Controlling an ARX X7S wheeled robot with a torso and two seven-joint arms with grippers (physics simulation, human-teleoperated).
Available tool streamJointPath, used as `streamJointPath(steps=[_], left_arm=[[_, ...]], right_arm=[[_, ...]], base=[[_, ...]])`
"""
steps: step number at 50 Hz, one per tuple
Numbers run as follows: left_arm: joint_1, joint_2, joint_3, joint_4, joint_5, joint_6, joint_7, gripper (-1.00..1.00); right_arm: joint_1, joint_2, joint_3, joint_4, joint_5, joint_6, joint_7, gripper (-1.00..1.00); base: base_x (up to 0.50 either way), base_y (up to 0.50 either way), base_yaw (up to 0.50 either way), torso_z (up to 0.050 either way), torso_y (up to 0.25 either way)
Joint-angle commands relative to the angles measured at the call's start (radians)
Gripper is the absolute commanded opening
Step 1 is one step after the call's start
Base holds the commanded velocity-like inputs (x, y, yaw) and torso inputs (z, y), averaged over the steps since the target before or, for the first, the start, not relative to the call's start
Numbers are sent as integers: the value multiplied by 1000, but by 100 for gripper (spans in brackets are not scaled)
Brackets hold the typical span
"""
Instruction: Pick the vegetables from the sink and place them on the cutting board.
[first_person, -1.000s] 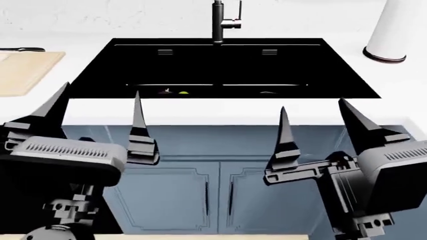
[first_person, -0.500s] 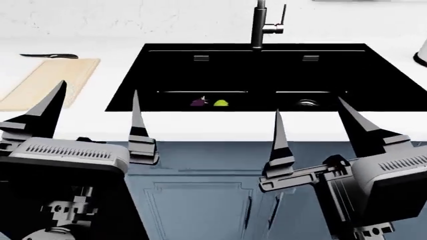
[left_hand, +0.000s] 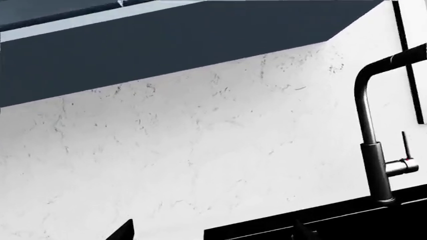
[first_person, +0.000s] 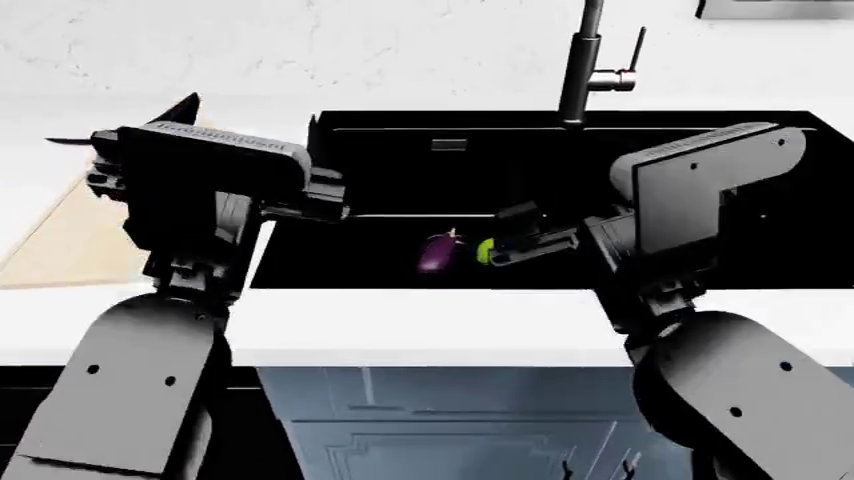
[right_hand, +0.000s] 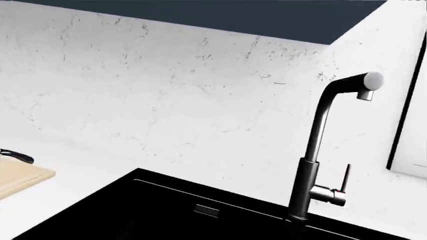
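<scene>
The black sink (first_person: 387, 160) lies ahead. In its left basin the dark-purple eggplant (first_person: 438, 252) lies beside the green ball (first_person: 483, 248), which one right finger partly hides. My right gripper (first_person: 534, 235) hangs over the basin just right of the ball, open and empty; its fingers barely show against the black sink (right_hand: 167, 210). My left gripper (first_person: 251, 112) is open and empty, raised over the sink's left rim, with fingertips (left_hand: 123, 231) apart. The light-wood cutting board (first_person: 47, 250) lies on the counter at the left, behind my left arm; its corner shows in the right wrist view (right_hand: 20, 177).
A tall black faucet (first_person: 583, 70) stands behind the sink's middle; it also shows in the left wrist view (left_hand: 373, 165) and the right wrist view (right_hand: 313, 165). A black-handled knife (right_hand: 17, 156) lies beyond the board. White marble wall behind; blue cabinet doors (first_person: 441, 430) below the counter.
Both arms have risen from in front of the cabinet to above the counter and sink. The head view has shifted, and the eggplant and ball now show larger.
</scene>
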Motion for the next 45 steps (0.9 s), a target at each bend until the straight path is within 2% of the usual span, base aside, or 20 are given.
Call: streamJointPath(steps=[1,4,9,45], left_arm=[[-425,80,-1,-450,-50,-173,41,100],[-473,82,9,-532,-44,-161,34,100],[-489,78,13,-542,-42,-167,21,100],[-491,56,9,-520,-92,-193,4,100]], right_arm=[[460,-110,-162,549,12,111,-177,100],[513,-140,-176,675,-9,87,-207,100],[555,-166,-189,755,-22,85,-214,100],[504,-142,-238,751,-25,82,-223,100]], base=[[500,0,0,0,0],[500,0,0,0,0],[500,0,0,0,3],[500,0,0,0,1]])
